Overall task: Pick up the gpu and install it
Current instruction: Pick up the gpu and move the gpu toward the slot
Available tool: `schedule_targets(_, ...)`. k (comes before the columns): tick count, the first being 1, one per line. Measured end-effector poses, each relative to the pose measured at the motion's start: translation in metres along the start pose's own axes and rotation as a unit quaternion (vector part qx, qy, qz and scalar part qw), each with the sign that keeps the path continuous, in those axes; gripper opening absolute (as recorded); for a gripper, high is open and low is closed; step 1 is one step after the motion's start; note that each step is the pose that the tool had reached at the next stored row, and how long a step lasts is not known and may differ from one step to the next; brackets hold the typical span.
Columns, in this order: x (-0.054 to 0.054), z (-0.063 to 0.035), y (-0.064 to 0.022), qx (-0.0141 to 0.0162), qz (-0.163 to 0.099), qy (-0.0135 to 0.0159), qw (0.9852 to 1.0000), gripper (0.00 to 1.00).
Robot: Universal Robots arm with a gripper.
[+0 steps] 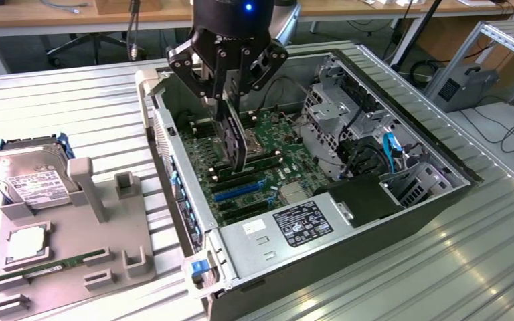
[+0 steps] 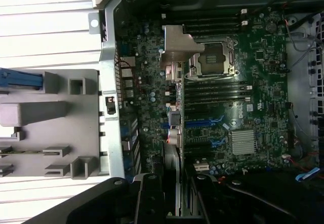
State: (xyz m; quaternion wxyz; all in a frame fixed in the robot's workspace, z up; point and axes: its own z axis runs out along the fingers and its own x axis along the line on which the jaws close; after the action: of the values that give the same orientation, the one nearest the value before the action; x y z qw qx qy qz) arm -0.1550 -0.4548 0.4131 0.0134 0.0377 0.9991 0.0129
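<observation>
1. you have the gpu (image 1: 235,142) off the worktop (image 1: 61,100). it hangs on edge inside the open computer case (image 1: 436,194), long side running roughly level.
2. the pincer (image 1: 232,97) is clamped on the card's upper edge, with fingers on both of its flat sides.
3. the card's lower edge sits over the green motherboard (image 1: 275,164). you cannot tell from either view whether it touches the board or a slot.
4. in the wrist view you see the card edge-on. its silver bracket (image 2: 177,47) is just beside the cpu socket (image 2: 212,59), on the side toward the case's rear wall.
5. the blue expansion slots (image 1: 239,192) lie near the card's lower edge, between it and the power supply (image 1: 302,224).
6. outside the case, on the exterior view's left, a grey parts holder (image 1: 78,234) rests on the worktop.
7. on that holder are a narrow green ram stick (image 1: 51,264) and a square cpu chip (image 1: 27,244). a hard drive (image 1: 25,174) in a blue frame lies at its far end.
</observation>
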Motion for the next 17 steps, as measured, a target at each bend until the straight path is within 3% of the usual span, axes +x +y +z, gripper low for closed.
schedule_targets(17, -0.0036, 0.0018, 0.0002, 0.0010, 0.000, 0.0000, 1.0000, 0.26)
